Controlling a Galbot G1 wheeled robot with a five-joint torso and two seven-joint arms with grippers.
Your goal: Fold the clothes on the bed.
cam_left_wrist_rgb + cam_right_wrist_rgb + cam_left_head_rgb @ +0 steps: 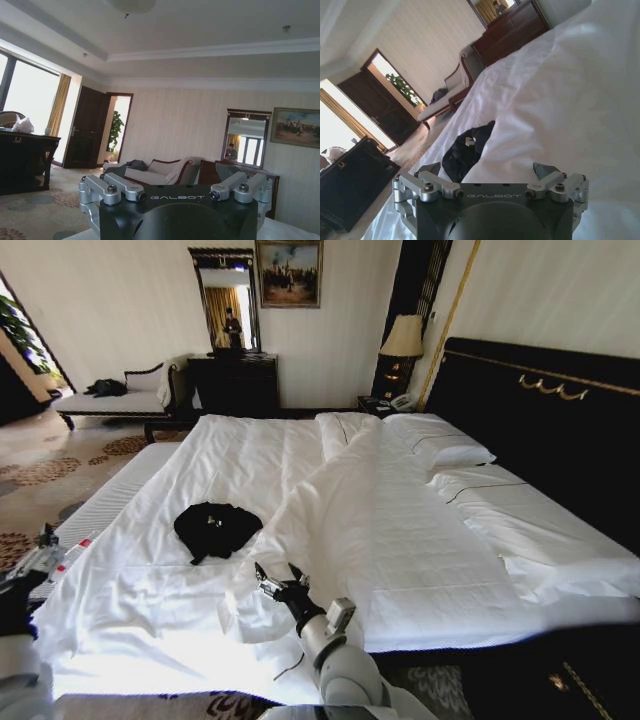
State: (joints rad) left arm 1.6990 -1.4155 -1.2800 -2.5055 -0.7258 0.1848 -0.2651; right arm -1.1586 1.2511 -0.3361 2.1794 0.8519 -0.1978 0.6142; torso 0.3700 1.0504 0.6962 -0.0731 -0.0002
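Black cotton, crumpled into a soft rounded heap, the T-shirt (217,529) lies on the near left part of the bed (420,540), on rumpled white sheeting. A thick fold of white duvet (330,495) runs down the middle, smooth pillows (440,447) lying far right against the dark headboard (560,410). The right gripper (277,578) reaches forward from the near edge, just right of the shirt and apart from it, fingers spread and empty above the sheet. The left gripper (40,545) hovers off the bed's near left side, its metal fingers (120,187) parted, holding nothing.
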